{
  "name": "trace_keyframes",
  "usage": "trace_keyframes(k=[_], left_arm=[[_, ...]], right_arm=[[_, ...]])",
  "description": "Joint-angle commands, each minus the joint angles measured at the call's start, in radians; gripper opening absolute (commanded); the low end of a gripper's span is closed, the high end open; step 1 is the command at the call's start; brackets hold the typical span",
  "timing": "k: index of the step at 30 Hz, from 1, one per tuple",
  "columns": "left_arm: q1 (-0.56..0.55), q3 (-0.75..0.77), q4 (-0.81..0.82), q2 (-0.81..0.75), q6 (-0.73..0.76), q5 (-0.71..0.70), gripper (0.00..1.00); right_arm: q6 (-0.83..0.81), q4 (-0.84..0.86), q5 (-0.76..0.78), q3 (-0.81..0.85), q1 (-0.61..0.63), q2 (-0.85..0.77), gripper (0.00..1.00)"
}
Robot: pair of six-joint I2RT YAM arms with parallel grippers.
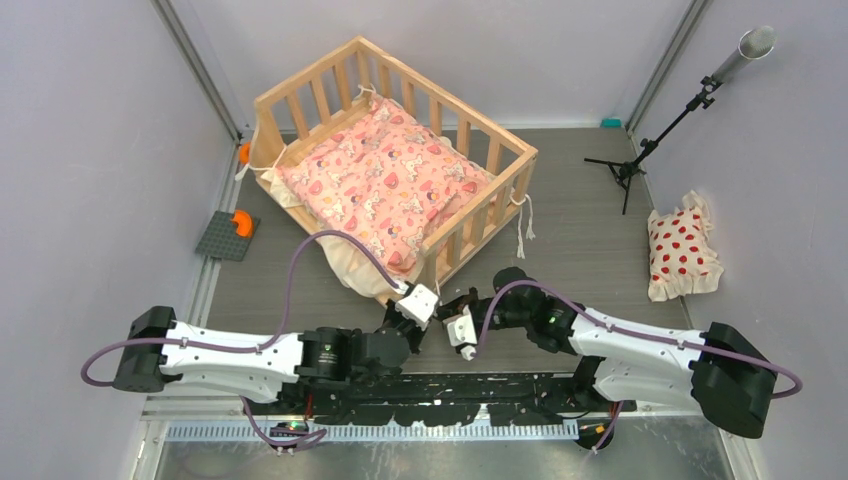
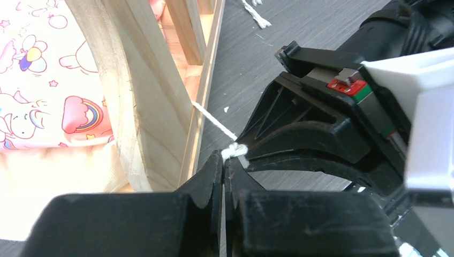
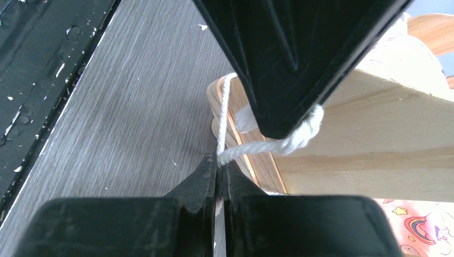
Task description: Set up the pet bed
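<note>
Both left gripper [image 2: 223, 163] and right gripper [image 3: 218, 162] pinch cord [image 3: 256, 145].

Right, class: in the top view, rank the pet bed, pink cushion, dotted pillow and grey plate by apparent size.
Largest to smallest:
1. pet bed
2. pink cushion
3. dotted pillow
4. grey plate
No two look alike in size.

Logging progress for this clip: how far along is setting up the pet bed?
Done: pink cushion lies inside the pet bed. In hand: left gripper and right gripper both pinch the white tie cord at the near corner post; tying seems unfinished. Left: red-dotted pillow lies on the table, outside the bed.
</note>
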Motion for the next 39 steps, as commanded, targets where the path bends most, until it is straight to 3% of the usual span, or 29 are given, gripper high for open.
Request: trace_keyframes(k=[1,15,24,31,39], left_arm=[[0.003,-0.045,0.184,0.012,0.107,-0.066,0.0],[0.003,-0.19,0.545,0.061,0.313,-0.136,0.0],[0.007,-0.212,0.635,0.141,0.333,-0.153,0.0],[0.041,-0.176,0.43,0.149,0.113,-0.121,0.0],[0.063,-0.111,0.214,0.118,-0.01,-0.088,0.13]], right_arm=[[0.038,-0.038,-0.064,-0.01,0.004,-0.035,0.01],[0.073,-0.038,-0.102,-0.007,0.004,-0.048,0.01],[0.087,-0.041,-0.11,-0.012,0.003,-0.062,0.01],[0.091,-0.053,-0.107,-0.012,0.005,-0.079,0.01],[0.091,-0.056,-0.103,-0.014,0.004,-0.083,0.01]])
